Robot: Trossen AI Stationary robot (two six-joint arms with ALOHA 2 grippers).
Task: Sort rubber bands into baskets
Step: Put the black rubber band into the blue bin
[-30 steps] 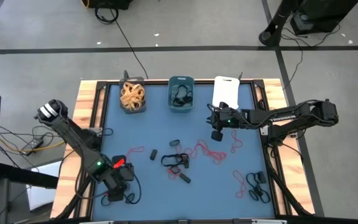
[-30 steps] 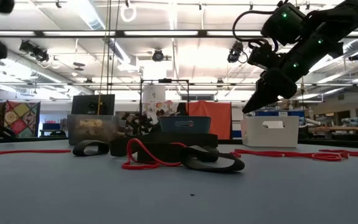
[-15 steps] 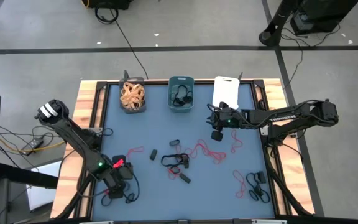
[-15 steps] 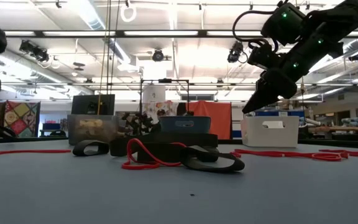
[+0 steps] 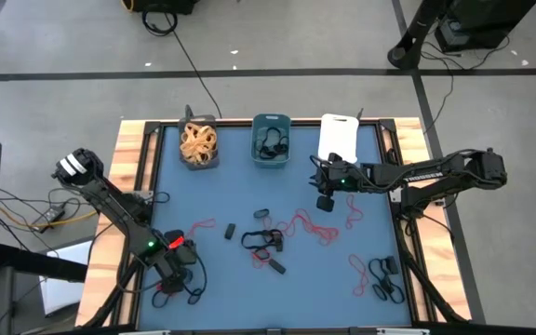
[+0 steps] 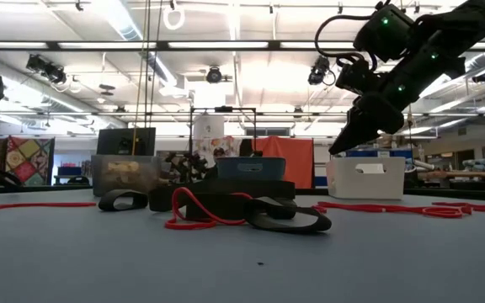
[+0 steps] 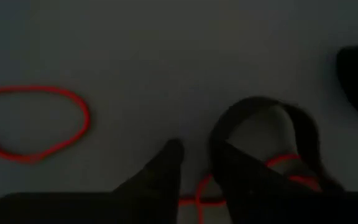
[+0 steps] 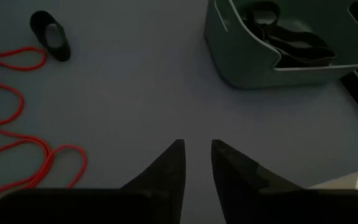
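My left gripper [image 5: 177, 270] [image 7: 197, 149] is low over the table's near left corner, pointing steeply down, its fingers a little apart. A red rubber band's strand [image 7: 197, 198] runs between them, and a black band's loop [image 7: 263, 111] lies at one fingertip. Another red loop [image 7: 36, 121] lies close by. My right gripper [image 5: 324, 202] [image 8: 197, 146] hangs above the table in front of the white basket [image 5: 338, 138], narrowly open, with nothing between its fingers. The teal basket [image 5: 271, 140] holds black bands. The dark basket [image 5: 198, 144] holds tan bands. My left gripper comes from above with one finger on each side of the red band's strand [image 7: 199, 186], which lies on the table. One fingertip [image 7: 222, 152] stands at the black loop's edge. Whether the fingers touch either band, I cannot tell.
Loose red bands [image 5: 310, 226] and black bands [image 5: 263, 240] lie across the table's middle. A clump of black and red ones [image 5: 384, 277] lies near the near right corner. Black rails edge the blue mat [image 5: 240, 195], which is bare between the baskets and the loose bands.
My left gripper has come down toward the red and black bands at the table's near left corner, shifting slightly toward the near edge.
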